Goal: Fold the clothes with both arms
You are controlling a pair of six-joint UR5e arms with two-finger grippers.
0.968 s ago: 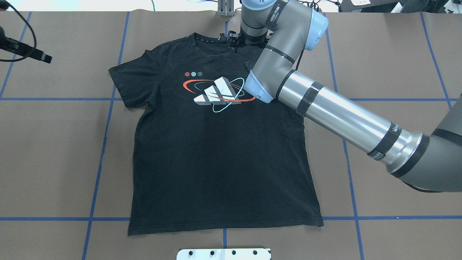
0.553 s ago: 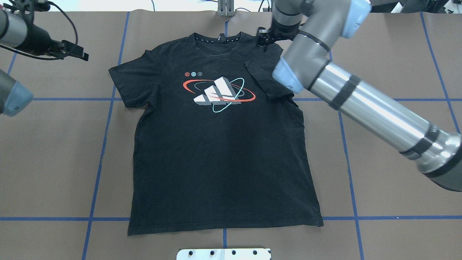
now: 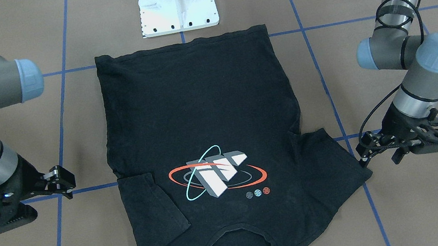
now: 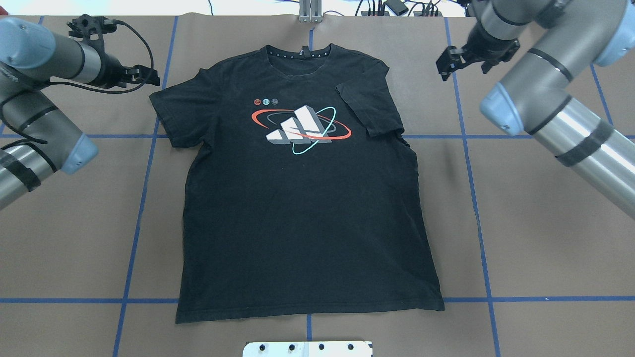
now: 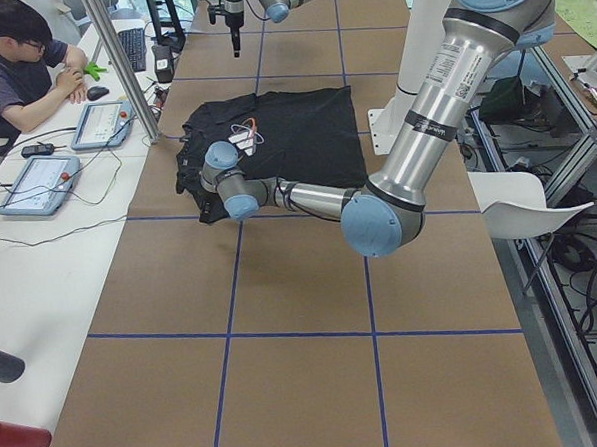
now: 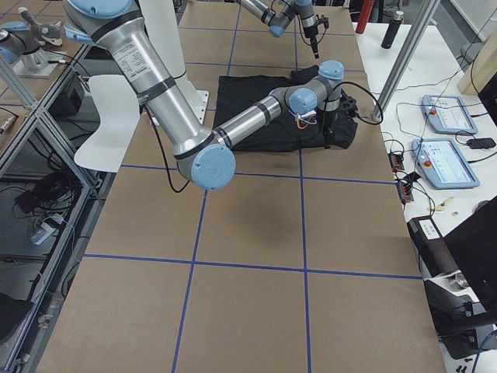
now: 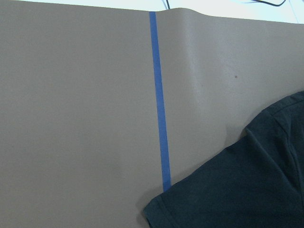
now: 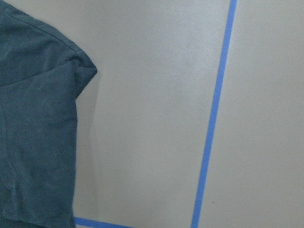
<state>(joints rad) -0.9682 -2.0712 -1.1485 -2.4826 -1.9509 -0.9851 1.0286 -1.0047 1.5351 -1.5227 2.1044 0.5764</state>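
Note withdrawal of the right gripper (image 4: 443, 64) from the shoulder of the T-shirt (image 4: 307, 213) to the upper right of the overhead frame, now well clear of the cloth. Note also advance of the left gripper (image 4: 150, 76) from the far upper left to a position just beside the spread sleeve (image 4: 176, 114).

Read both sets of jaws as apart, with nothing between them; confirm in the wrist views, showing only sleeve edges, blue tape and bare table (image 4: 521, 223).

Locate the T-shirt flat at frame centre, print (image 4: 300, 126) up, collar (image 4: 300, 54) toward the top edge, hem toward the bottom.

Observe the folded sleeve (image 4: 369, 106) lying inward over the chest, right of the print.

Treat that sleeve fold as done and released. Judge the matching fold on the opposite side as the step in hand.

Lower onto the sleeve hem before closing. Expect thin, limp cloth; guard against pinching a single layer too shallowly or dragging the body out of square.
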